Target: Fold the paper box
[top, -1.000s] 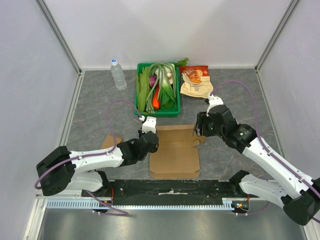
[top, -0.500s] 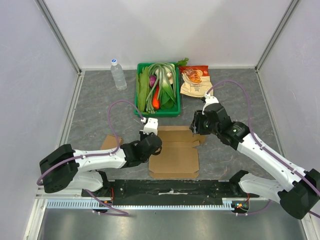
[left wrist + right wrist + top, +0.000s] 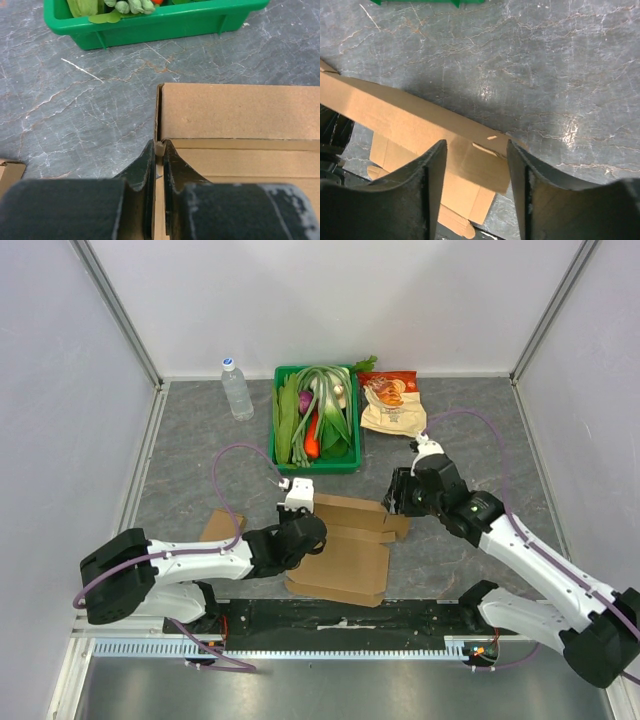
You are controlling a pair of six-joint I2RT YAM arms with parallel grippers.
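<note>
- The brown paper box (image 3: 350,560) lies mostly flat on the counter (image 3: 200,460), just in front of the green bin (image 3: 315,467), its back flap lifted a little.
- Our left end effector (image 3: 159,146) pinches the box's left wall; we should hold tight and lift slowly.
- Our right end effector (image 3: 476,145) hangs open over the right flap.

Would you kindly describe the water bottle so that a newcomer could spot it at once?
Find the green crate of vegetables at the back of the grey table. Just left of it stands a clear plastic bottle with a blue cap, the only upright, see-through thing there.
</note>
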